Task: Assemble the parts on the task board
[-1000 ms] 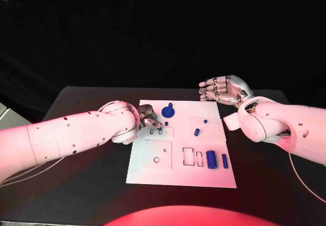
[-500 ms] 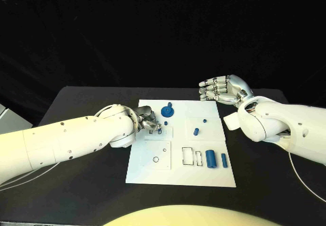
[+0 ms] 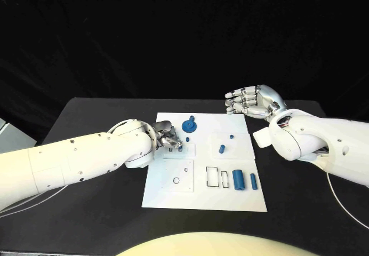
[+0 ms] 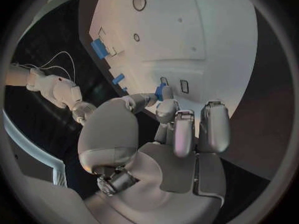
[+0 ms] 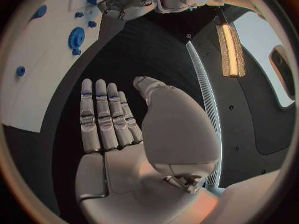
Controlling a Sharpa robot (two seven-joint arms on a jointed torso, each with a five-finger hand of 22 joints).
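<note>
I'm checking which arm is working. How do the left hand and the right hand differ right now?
The left hand is low over the task board, pinching a small blue part; the right hand holds nothing. The left hand's fingers are curled, the right hand's are only half bent, off the board. Both are silver.

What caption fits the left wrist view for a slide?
Left hand pinches a small blue part over the slots of the white task board.
</note>
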